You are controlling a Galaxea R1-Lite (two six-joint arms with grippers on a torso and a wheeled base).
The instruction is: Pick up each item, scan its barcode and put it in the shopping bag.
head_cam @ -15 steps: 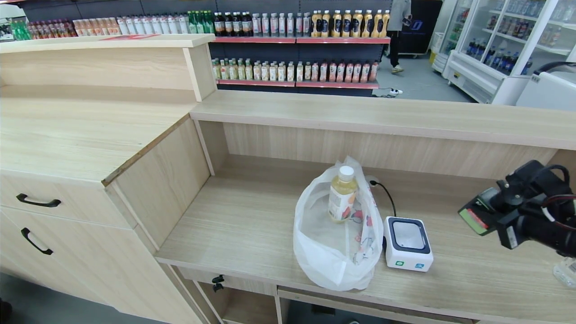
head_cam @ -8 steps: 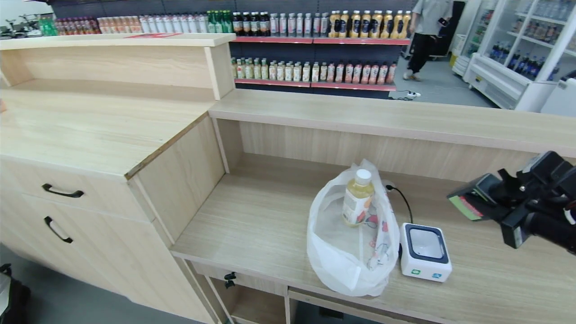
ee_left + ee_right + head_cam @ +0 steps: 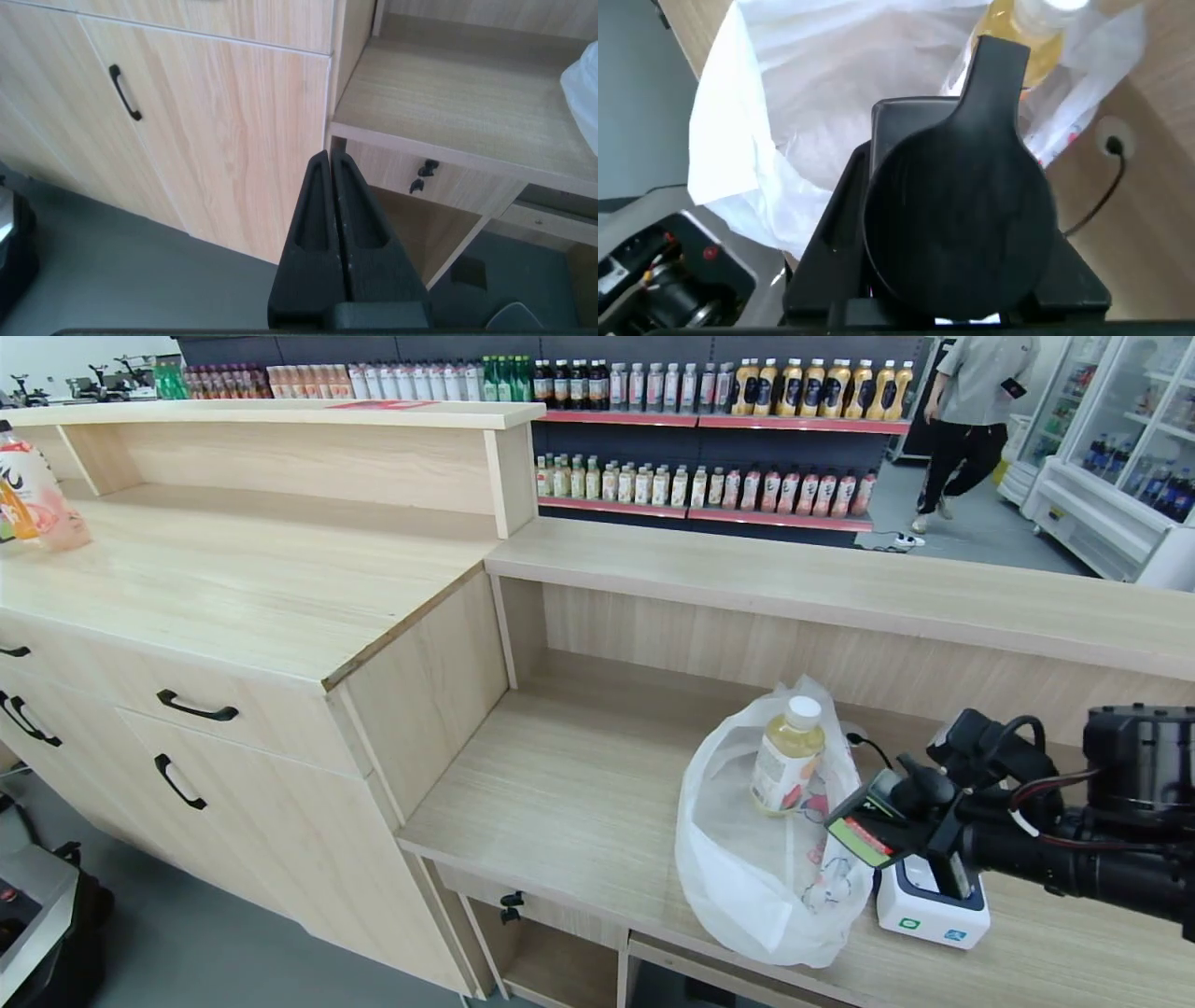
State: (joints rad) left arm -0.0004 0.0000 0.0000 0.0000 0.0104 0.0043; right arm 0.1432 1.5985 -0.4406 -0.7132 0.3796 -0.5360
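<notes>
Bright, even shop light falls from overhead, and nothing throws a hard shadow. The counter top carries a soft pale sheen, while the recess under the ledge sits a shade darker. The far wall at the left corner is washed out to white, and the fridge glass throws back bright reflections. The bag glows with light passing through it; seen close from the right wrist, it is nearly burnt out. Straight edges bow and lean toward the head view's borders. Below the counter the floor lies dim, and the left gripper is flat black with a faint gleam.
</notes>
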